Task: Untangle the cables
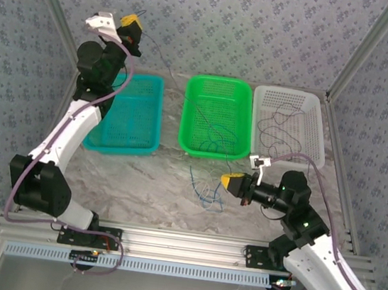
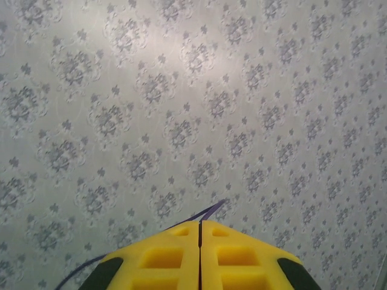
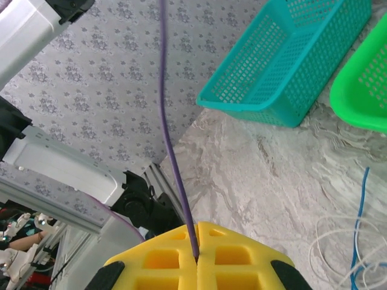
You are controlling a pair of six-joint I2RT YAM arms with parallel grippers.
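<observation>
You have one thin purple wire (image 3: 172,151) in hand. It runs in a slack curve from the right gripper (image 3: 198,248), whose yellow fingers are pressed together on it well above the marbled grey tabletop (image 1: 146,182). It heads up towards the left gripper (image 2: 199,232), which is likewise pinched on a purple strand and raised high before the patterned wall (image 2: 181,90). I judge that the wide spread is meant to draw this strand clear of the rest.

The small loose tangle of blue and pale wires (image 1: 206,189) lies on the table below the right gripper. More thin wires sit in the green plastic basket (image 1: 189,116) and the white perforated basket (image 1: 318,133).

From above, the slack strand is too fine to follow across its middle. You cannot confirm that it is one wire, or that it is free of the tangle.
</observation>
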